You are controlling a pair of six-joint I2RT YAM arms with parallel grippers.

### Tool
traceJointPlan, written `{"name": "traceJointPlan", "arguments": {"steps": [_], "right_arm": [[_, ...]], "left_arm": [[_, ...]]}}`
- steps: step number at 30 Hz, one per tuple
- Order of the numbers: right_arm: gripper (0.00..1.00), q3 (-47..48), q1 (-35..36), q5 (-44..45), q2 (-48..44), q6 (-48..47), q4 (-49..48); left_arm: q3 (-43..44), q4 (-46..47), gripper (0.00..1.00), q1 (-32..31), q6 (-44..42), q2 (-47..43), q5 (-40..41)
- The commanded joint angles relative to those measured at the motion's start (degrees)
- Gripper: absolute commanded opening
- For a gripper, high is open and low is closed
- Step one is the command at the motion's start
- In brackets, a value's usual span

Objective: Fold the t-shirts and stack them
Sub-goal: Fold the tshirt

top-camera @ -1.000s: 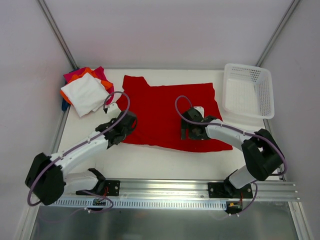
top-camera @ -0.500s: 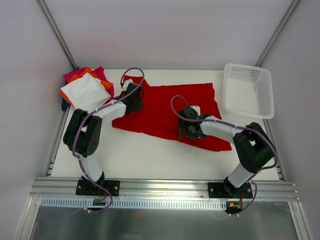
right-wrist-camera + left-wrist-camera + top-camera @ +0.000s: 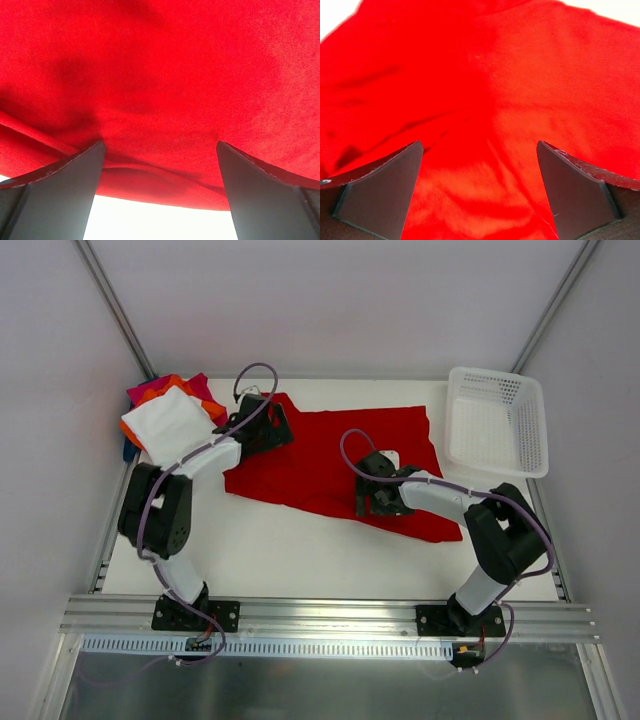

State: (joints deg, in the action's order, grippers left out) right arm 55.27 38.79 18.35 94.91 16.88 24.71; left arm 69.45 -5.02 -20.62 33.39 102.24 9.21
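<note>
My left arm (image 3: 205, 458) has swung to the red t-shirt's (image 3: 320, 455) far-left corner. Both jaws wide, empty, over cloth; long axis left-right; right nearer the front hem.

Bright, even light falls from above. In the overhead view the arms (image 3: 195, 462) cast only faint, soft shadows on the white table (image 3: 300, 550). Up close, the red shirt (image 3: 530, 75) looks oversaturated and soft at the left wrist. At the right wrist its weave shows, and the table is blown out white.
</note>
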Motion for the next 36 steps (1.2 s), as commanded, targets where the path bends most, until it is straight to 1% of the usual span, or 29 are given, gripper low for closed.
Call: {"name": "traceJointPlan", "arguments": {"steps": [1,3,6,10,13,17,21,24,36], "right_arm": [[0.99,0.8,0.4,-0.7,-0.9,0.0,-0.1],[0.99,0.3,0.6,-0.5,-1.5,0.1,-0.4],[0.99,-0.2,0.6,-0.5,-2.3,0.2,-0.7],[1.00,-0.7,0.9,-0.6,-2.8,0.2,-0.9],[1.00,-0.8,1.1,-0.5,-3.2,0.3,-0.9],[0.99,-1.3,1.2,0.4,-4.2,0.2,-0.4],[0.99,-1.9,1.1,1.2,-4.7,0.2,0.3],[0.99,-2.0,1.1,1.9,-4.4,0.1,0.4],[0.99,-0.4,1.2,2.0,-2.0,-0.2,1.0]], "left_arm": [[-3.3,-0.7,0.99,-0.6,-0.7,-13.0,-0.5],[-7.3,-1.3,0.99,-1.3,0.4,-17.9,-0.9],[-13.1,-1.4,0.99,-1.6,2.0,-22.2,-1.0],[-17.1,0.3,0.98,-1.9,2.4,-21.6,-0.3],[-18.7,4.7,0.97,-1.8,1.6,-18.7,-2.5],[-18.6,9.0,0.96,-1.7,1.6,-14.0,-3.7],[-16.1,10.1,0.95,-1.4,1.8,-8.6,-4.7],[-14.9,10.6,0.94,-1.2,1.8,-6.2,-5.2],[-13.7,11.3,0.93,-0.6,1.4,-3.6,-4.6]]}}
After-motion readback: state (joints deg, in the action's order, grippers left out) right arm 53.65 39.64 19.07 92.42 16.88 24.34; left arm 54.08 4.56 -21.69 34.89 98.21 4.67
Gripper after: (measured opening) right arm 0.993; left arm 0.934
